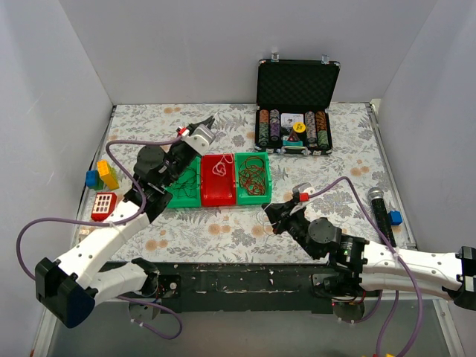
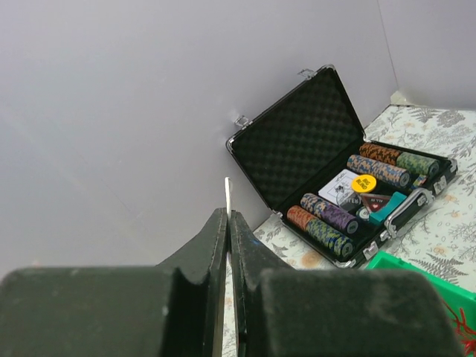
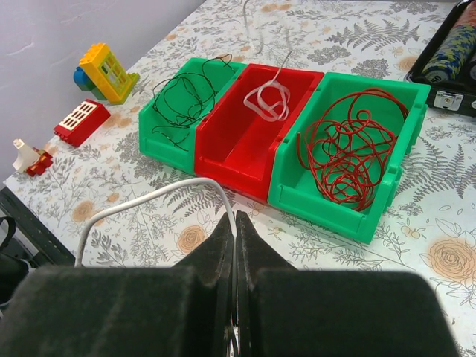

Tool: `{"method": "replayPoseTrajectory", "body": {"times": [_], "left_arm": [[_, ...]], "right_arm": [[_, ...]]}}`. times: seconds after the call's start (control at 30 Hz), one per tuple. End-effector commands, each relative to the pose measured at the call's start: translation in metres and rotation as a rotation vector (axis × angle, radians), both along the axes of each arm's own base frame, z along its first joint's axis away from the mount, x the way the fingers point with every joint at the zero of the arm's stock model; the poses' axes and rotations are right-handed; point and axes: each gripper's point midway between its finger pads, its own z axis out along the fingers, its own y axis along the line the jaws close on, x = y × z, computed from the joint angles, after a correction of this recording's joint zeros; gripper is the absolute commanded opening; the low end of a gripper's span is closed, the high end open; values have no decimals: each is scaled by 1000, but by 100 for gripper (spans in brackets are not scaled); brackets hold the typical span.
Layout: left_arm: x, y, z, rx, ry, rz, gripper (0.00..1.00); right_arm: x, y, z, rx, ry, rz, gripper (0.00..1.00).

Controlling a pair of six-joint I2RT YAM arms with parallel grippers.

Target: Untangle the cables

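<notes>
Behind the red plastic bin (image 1: 218, 192), left gripper (image 2: 228, 216) is hanging raised off the table, jaws pressed fully together on a thin looped white cable (image 3: 268, 100). A short white end is poking up past the tips, and the strand is running down into the red bin, where the rest is lying in a small coil. My read: it's holding that one up by its end so the loops can drop free over its own bin. In front of the red bin, right gripper (image 3: 234, 219) is held well above the floral tablecloth (image 3: 416, 223), jaws also fully together. A white strand (image 3: 149, 199) is arcing up to its tips, and I can't tell whether it's pinched. Left of the red bin and touching it, a green plastic bin (image 3: 160, 137) is holding the hair-thin dark green-black cable (image 3: 182, 97) in loose loops, some rising above the rim. Right of the red bin, a second green plastic bin (image 3: 323, 201) is holding the thin red cable (image 3: 346, 152) as a dense snarl of coils. Colours are sitting one per bin, so sorting looks nearly done. Behind and right of the red bin, an open black foam-lined case (image 1: 296, 85) is carrying rows of poker chips (image 1: 294, 128), not in play.
</notes>
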Motion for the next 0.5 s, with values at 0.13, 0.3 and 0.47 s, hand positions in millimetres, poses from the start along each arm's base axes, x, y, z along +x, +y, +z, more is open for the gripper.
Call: {"method": "replayPoseTrajectory", "body": {"times": [0.13,0.3,0.47], "left_arm": [[-5,7,-32,72,17,16,0],[-2,21,-85,141,93,87,0],[-4,23,-133,198,184,89,0]], "right_arm": [[1,-5,4,23,8,-24,1],[2,-8,6,25,5,-38,1],[1,-8,7,27,4,-34,1]]}}
